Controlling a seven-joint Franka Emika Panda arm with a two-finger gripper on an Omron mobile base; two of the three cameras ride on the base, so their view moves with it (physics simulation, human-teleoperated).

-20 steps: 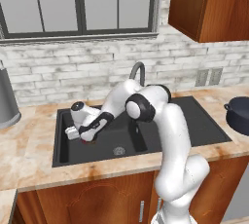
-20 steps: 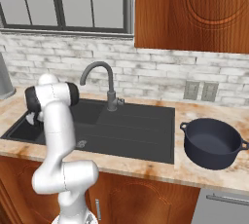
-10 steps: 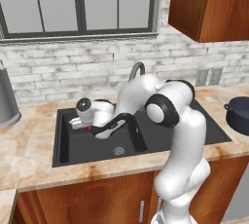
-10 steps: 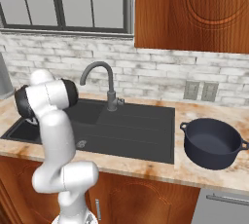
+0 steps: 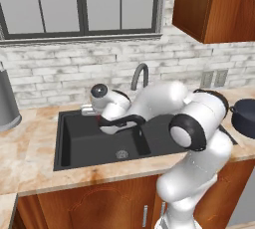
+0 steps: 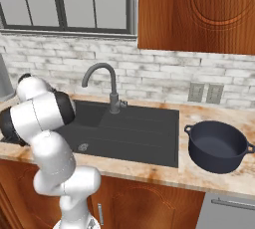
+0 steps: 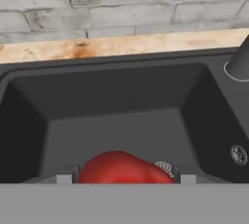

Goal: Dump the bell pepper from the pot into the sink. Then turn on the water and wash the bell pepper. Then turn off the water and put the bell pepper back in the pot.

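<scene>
The two-finger gripper is held above the deep basin of the matte black rectangular sink, its fingertips clamped on the small bright red lumpy bell pepper. Basin walls rise on all sides, with open room between. The pepper is seen glossy and rounded, hiding part of the round drain.

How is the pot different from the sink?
The pot is round, while the sink is a long rectangle. The pot stands on top of the counter, while the sink is sunk down into it. The pot has small side handles; the sink has a round drain in its floor. Both are very dark and open at the top.
</scene>
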